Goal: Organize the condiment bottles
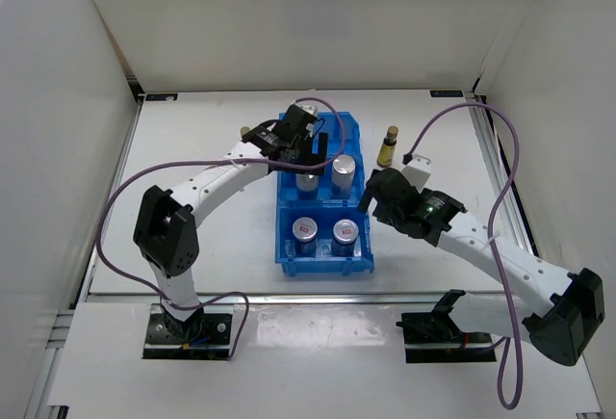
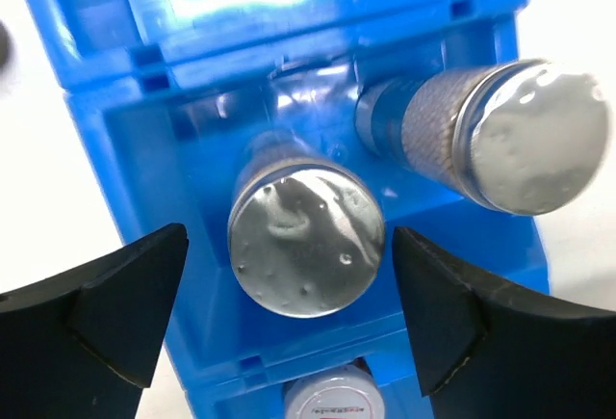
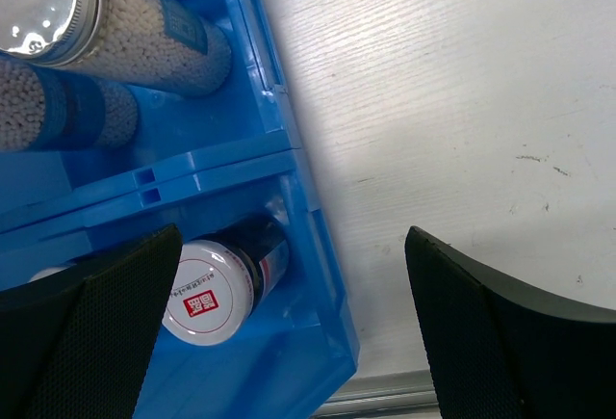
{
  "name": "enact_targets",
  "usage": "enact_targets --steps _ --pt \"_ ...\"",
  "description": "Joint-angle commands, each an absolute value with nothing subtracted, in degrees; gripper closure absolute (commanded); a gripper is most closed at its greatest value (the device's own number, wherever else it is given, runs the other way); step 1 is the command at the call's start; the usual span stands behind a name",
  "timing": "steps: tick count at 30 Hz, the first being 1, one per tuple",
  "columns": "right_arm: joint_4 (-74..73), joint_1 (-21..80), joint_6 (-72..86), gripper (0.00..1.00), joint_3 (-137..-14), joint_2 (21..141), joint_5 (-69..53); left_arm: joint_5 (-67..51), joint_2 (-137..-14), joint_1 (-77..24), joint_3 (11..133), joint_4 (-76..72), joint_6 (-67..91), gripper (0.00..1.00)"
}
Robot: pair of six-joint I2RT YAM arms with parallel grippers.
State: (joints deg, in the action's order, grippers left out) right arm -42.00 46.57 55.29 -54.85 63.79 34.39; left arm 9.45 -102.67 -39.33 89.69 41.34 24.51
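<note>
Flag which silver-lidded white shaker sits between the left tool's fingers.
The left silver-lidded white shaker in the blue plastic bin's middle compartment: it is centred under the open left tool; its twin stands to the right, clear of the tool.

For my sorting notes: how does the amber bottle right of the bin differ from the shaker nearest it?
The amber bottle stands on the table; the shaker stands in the bin's middle compartment. The amber bottle is slim; the shaker is wider, silver-lidded. Both stand lid upward.

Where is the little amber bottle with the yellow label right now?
In the overhead view, the amber bottle stands upright on the table, just right of the far end of the blue bin and beyond the right gripper, touching neither.
</note>
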Motion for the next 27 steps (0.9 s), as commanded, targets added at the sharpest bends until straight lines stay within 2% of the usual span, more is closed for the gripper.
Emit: enact_targets --steps 1,5,8,11,13,17,19,21,25,27 --pt "-41.9 46.5 55.2 0.0 -56.7 65.1 36.2 10.3 -97.9 -38.7 94.3 42.9 23.4 0.0" --pt "-43.3 46.0 54.1 0.0 -58.8 65.7 36.2 17.6 -91.7 -38.7 97.2 47.2 21.2 0.0" --pt "-44.6 44.3 46.5 0.0 -62.2 65.7 37.3 24.4 -80.5 -36.3 92.2 47.8 18.6 0.0" --pt "-45.4 37.0 34.8 0.0 -68.7 67.8 32.1 25.0 -68.6 -29.1 81.6 46.5 16.0 0.0" --pt "-46.1 32.6 29.7 0.03 -75.0 69.9 24.5 25.6 -63.7 -26.1 72.7 43.6 14.0 0.0" --pt "-47.8 20.2 21.2 0.15 -86.5 80.2 11.6 26.5 -53.7 -24.3 60.0 36.7 13.4 0.0" --pt "-50.8 16.5 18.5 0.2 -92.0 87.4 8.5 26.5 -52.3 -24.3 55.7 34.7 14.1 0.0" --pt "-54.2 14.9 17.9 0.24 -100.1 92.2 6.3 26.0 -53.1 -22.9 56.7 35.2 14.1 0.0" --pt "-55.0 12.8 17.3 0.35 -107.2 102.6 3.1 30.5 -56.6 -22.9 57.9 36.0 14.6 0.0" --pt "-55.5 12.8 17.3 0.37 -109.1 105.4 2.5 31.3 -57.8 -22.9 58.5 36.6 15.1 0.0"
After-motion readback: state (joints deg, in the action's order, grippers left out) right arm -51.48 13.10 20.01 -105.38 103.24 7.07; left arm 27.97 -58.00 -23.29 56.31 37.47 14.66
